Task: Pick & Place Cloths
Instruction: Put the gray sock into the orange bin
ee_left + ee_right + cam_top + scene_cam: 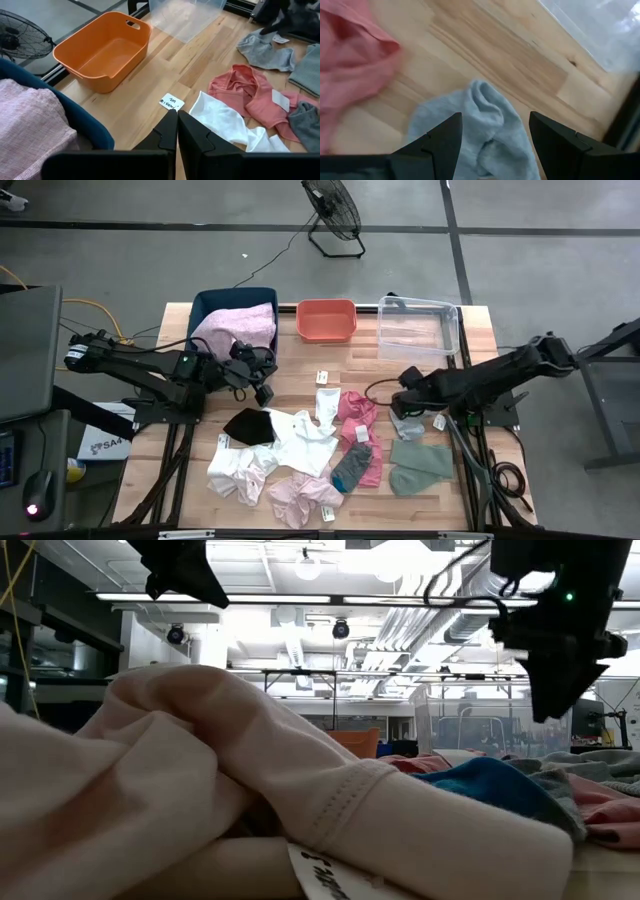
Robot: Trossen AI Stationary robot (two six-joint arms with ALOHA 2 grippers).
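Several cloths lie spread over the table's near half: a black one point(248, 425), a white one point(300, 442), a pink one point(356, 410), a dark grey one point(352, 465) and a sage green one point(420, 463). A light grey cloth point(485, 117) lies bunched on the wood, and my right gripper point(495, 137) point(405, 402) stands open over it, pointing steeply down, one finger on each side and clear of it. My left gripper point(176, 122) point(263, 387) is shut on nothing, in the air beside the blue bin point(205, 305), which holds a pink cloth point(238, 328).
An orange bin point(326, 320) and a clear bin point(418, 326) stand along the far edge, right of the blue bin. A small paper tag point(171, 102) lies on the wood near a white cloth point(220, 120). A fan point(332, 210) stands on the floor beyond the table.
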